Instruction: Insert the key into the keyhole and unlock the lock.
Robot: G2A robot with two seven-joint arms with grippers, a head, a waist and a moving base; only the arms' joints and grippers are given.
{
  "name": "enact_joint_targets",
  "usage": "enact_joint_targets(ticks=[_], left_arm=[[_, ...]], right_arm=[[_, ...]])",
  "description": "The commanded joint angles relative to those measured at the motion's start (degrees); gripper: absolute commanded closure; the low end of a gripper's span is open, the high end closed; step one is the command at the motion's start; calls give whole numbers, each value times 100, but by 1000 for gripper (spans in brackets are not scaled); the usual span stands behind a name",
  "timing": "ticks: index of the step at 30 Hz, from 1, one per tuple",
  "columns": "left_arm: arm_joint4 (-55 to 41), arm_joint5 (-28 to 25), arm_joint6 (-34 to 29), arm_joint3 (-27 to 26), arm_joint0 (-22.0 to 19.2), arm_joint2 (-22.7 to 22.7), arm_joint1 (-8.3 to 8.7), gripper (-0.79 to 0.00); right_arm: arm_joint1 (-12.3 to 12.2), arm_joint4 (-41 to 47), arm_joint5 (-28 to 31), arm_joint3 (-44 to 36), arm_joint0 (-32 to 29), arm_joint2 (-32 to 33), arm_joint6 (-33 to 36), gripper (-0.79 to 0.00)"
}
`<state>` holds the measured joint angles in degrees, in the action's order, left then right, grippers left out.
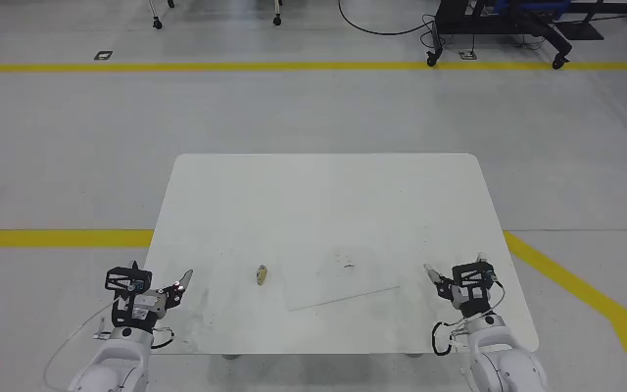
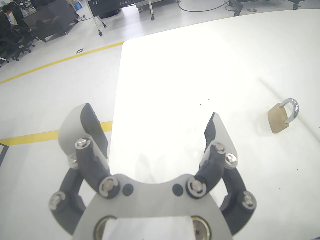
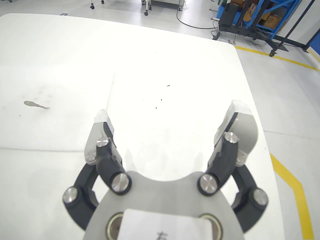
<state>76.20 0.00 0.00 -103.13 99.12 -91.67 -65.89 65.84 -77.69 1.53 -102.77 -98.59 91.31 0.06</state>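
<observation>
Pickup comes first, we judge: our left gripper (image 2: 150,121) and right gripper (image 3: 170,112) sit spread and empty at the near corners of the table (image 1: 323,186), while key (image 3: 36,104) and lock (image 2: 281,118) rest apart mid-table, the key needing a low, flat pinch.

The tabletop (image 1: 323,196) is white, smooth and a little shiny, with faint grey smudges around the key (image 3: 36,104). The key is thin grey metal and looks dull. The lock (image 2: 278,121) has a yellow, brass-like matt body, and its loop is bright shiny metal. The left hand (image 2: 150,116) and right hand (image 3: 170,111) have smooth silver metal plates, shiny screws, black plastic-looking links and black ribbed pads (image 2: 94,127).
</observation>
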Motion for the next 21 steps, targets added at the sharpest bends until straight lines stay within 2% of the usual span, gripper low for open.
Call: enact_joint_targets(ticks=[1, 8, 11, 21], left_arm=[[0, 0, 0, 0, 0, 0, 0, -785], [0, 0, 0, 0, 0, 0, 0, -785], [0, 0, 0, 0, 0, 0, 0, -785], [0, 0, 0, 0, 0, 0, 0, -785]], right_arm=[[-3, -130, 203, 26, 83, -96, 32, -785], [37, -292, 1051, 316, 750, -855, 377, -785], [65, -475, 883, 388, 949, -1061, 667, -785], [67, -444, 920, 397, 947, -1078, 652, -785]])
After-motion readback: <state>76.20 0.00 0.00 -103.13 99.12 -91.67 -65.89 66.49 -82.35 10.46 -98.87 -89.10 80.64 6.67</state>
